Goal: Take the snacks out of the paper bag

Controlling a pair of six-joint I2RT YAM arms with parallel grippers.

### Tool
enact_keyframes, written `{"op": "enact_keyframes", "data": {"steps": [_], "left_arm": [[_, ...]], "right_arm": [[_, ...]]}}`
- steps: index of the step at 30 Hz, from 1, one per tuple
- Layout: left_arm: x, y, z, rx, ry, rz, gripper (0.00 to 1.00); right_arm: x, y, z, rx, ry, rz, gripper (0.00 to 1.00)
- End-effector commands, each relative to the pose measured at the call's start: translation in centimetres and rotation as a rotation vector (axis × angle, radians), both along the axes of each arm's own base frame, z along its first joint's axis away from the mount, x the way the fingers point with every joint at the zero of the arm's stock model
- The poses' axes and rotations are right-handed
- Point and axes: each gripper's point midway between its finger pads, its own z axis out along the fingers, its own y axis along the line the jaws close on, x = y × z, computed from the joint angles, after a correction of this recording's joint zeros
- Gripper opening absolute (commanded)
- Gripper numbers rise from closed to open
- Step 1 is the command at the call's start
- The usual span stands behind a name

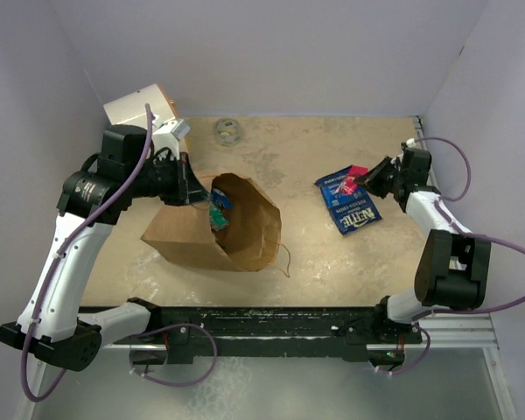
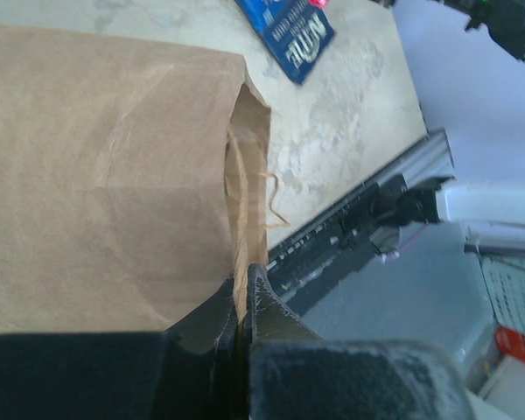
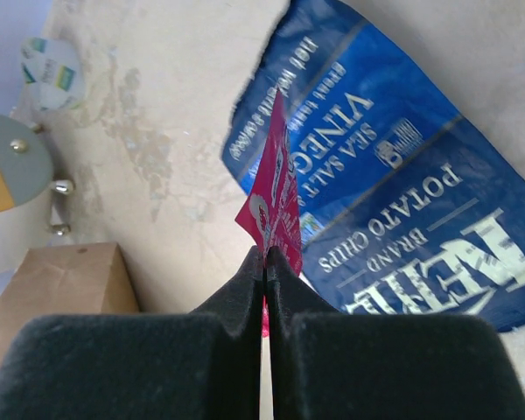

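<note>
The brown paper bag (image 1: 212, 229) lies on its side, mouth facing right. My left gripper (image 1: 195, 189) is shut on its upper rim; the left wrist view shows the paper edge pinched at the left gripper (image 2: 243, 287), the bag (image 2: 105, 175) beyond and its twine handle (image 2: 268, 197) hanging loose. A green-and-teal snack packet (image 1: 217, 212) shows inside the mouth. A blue snack packet (image 1: 352, 206) lies flat on the table to the right. My right gripper (image 1: 374, 178) is shut on a red snack packet (image 1: 353, 176) just above it. The right wrist view shows the right gripper (image 3: 264, 258) pinching the red packet (image 3: 276, 188) over the blue one (image 3: 402, 192).
A white cylinder with an orange rim (image 1: 140, 107) stands at the back left behind my left arm. A small grey ring (image 1: 227, 130) lies by the back wall. Walls close in on both sides, and a black rail (image 1: 271, 319) runs along the near edge.
</note>
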Motion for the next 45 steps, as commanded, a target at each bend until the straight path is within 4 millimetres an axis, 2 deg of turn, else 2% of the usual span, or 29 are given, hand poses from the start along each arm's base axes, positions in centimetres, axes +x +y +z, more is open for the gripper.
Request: {"op": "enact_keyframes", "data": {"steps": [1, 12, 15, 18, 22, 24, 26, 28, 35, 41, 45], "left_arm": [[-2.9, -1.5, 0.3, -0.101, 0.005, -0.163, 0.00], [-6.4, -1.6, -0.8, -0.135, 0.073, -0.230, 0.00], [-6.7, -1.1, -0.7, -0.117, 0.068, -0.209, 0.00], [-6.2, -0.5, -0.9, -0.083, 0.065, -0.149, 0.00], [-4.4, 0.2, -1.0, -0.057, 0.071, -0.018, 0.00], [-3.7, 0.3, -1.0, -0.065, 0.074, 0.031, 0.00], [-3.3, 0.2, -0.7, -0.075, 0.070, 0.057, 0.00], [-3.1, 0.2, -0.6, -0.078, 0.067, 0.067, 0.00], [-3.6, 0.2, -0.4, -0.081, 0.075, 0.053, 0.00], [-4.2, 0.9, -0.1, -0.078, 0.060, 0.085, 0.00], [-4.6, 1.7, 0.4, -0.071, 0.041, 0.130, 0.00]], "right_arm": [[-0.5, -0.9, -0.2, -0.001, -0.052, -0.015, 0.00], [-2.6, -2.4, -6.2, -0.048, 0.071, -0.007, 0.00], [-3.7, -2.5, -7.3, -0.053, 0.133, -0.017, 0.01], [-4.5, -2.7, -7.7, -0.068, 0.169, -0.024, 0.05], [-5.3, -3.0, -7.3, -0.095, 0.193, -0.028, 0.15], [-5.8, -2.9, -7.2, -0.099, 0.200, -0.021, 0.15], [-6.2, -2.6, -7.2, -0.089, 0.204, -0.013, 0.22], [-6.5, -2.3, -7.1, -0.082, 0.201, 0.005, 0.25], [-8.1, -2.4, -5.8, -0.108, 0.214, 0.001, 0.49], [-9.7, -2.3, -3.6, -0.123, 0.199, -0.017, 0.59], [-10.0, -1.6, -0.4, -0.114, 0.114, -0.001, 0.59]]}}
